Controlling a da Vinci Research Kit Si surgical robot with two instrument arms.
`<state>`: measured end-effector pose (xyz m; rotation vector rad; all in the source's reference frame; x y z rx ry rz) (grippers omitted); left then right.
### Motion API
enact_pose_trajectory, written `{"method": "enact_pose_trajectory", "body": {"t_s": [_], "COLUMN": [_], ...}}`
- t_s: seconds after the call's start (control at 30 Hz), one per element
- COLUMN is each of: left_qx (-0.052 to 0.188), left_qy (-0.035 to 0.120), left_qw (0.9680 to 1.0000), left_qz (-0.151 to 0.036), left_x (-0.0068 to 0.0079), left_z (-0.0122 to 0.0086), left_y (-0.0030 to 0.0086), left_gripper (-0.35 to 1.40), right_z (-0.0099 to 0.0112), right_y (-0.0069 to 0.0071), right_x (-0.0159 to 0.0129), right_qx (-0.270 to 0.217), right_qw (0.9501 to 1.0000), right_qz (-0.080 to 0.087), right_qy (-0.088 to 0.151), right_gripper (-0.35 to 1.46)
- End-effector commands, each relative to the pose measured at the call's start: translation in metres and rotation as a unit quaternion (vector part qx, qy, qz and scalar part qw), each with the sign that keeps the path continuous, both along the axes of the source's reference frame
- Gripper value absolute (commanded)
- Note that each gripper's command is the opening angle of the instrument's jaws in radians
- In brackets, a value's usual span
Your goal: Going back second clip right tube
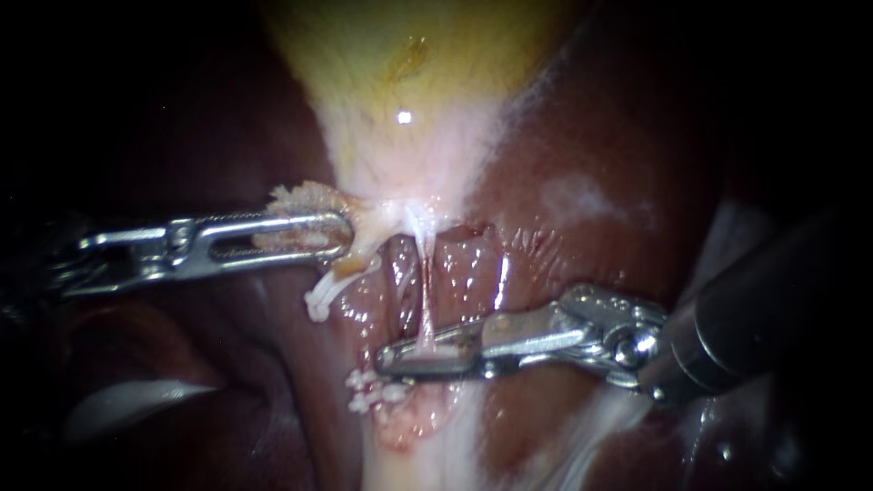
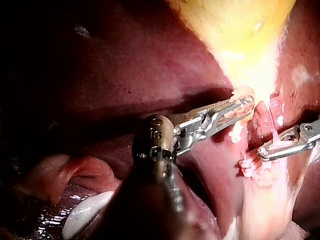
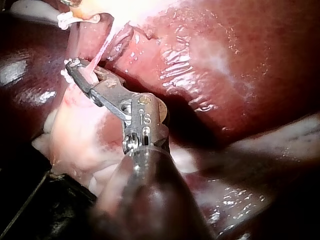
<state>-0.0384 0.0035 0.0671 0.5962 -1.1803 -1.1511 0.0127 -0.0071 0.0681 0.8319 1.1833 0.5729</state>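
Observation:
The yellow-white gallbladder (image 1: 409,82) narrows down to a thin pale tube (image 1: 424,282) that runs over the red liver bed. My right instrument (image 1: 427,353) comes in from the right; its jaws stand slightly open with this tube passing between them. White clips (image 1: 368,393) sit in a cluster just below those jaws, and another white clip (image 1: 318,305) hangs on a short stump to the left. My left instrument (image 1: 305,238) is shut on frayed pale tissue at the gallbladder's neck. The wrist views show the left jaws (image 2: 235,109) and the right jaws (image 3: 80,72) at the tube.
Dark red liver (image 1: 591,182) surrounds the field on both sides. A pale band of tissue (image 1: 427,455) runs down below the clips. A white glossy fold (image 1: 136,400) lies at the lower left.

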Motion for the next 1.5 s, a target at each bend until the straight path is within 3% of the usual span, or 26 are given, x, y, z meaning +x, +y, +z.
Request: {"method": "enact_pose_trajectory", "body": {"t_s": [0.03,0.93,1.03,1.1,1.17,1.23,1.5], "left_qx": [0.000,0.000,0.000,0.000,0.000,0.000,0.000], "left_qy": [0.000,0.001,0.001,0.001,0.001,0.001,0.001], "left_qw": [1.0000,1.0000,1.0000,1.0000,1.0000,1.0000,1.0000], "left_qz": [0.000,0.000,0.000,0.000,0.000,0.000,0.000], "left_x": [0.0000,0.0000,0.0000,0.0000,0.0000,0.0000,0.0000], "left_z": [0.0000,-0.0001,-0.0001,-0.0001,-0.0001,-0.0001,-0.0002], "left_y": [0.0000,-0.0001,-0.0001,-0.0001,-0.0001,-0.0001,-0.0001], "left_gripper": [-0.35,-0.35,-0.35,-0.35,-0.35,-0.35,-0.35], "right_z": [0.0000,-0.0003,-0.0004,-0.0005,-0.0004,-0.0004,-0.0001], "right_y": [0.0000,-0.0001,-0.0003,-0.0003,-0.0003,-0.0003,-0.0008], "right_x": [0.0000,0.0000,0.0001,0.0003,0.0005,0.0007,0.0005], "right_qx": [-0.001,0.022,0.026,-0.003,-0.023,-0.047,-0.063], "right_qw": [1.0000,0.9997,0.9995,0.9997,0.9993,0.9985,0.9974], "right_qz": [0.000,0.000,0.006,0.004,0.004,0.014,0.012], "right_qy": [0.000,0.005,0.015,0.024,0.030,0.026,0.031], "right_gripper": [-0.35,-0.33,0.18,0.38,0.45,0.49,0.49]}}
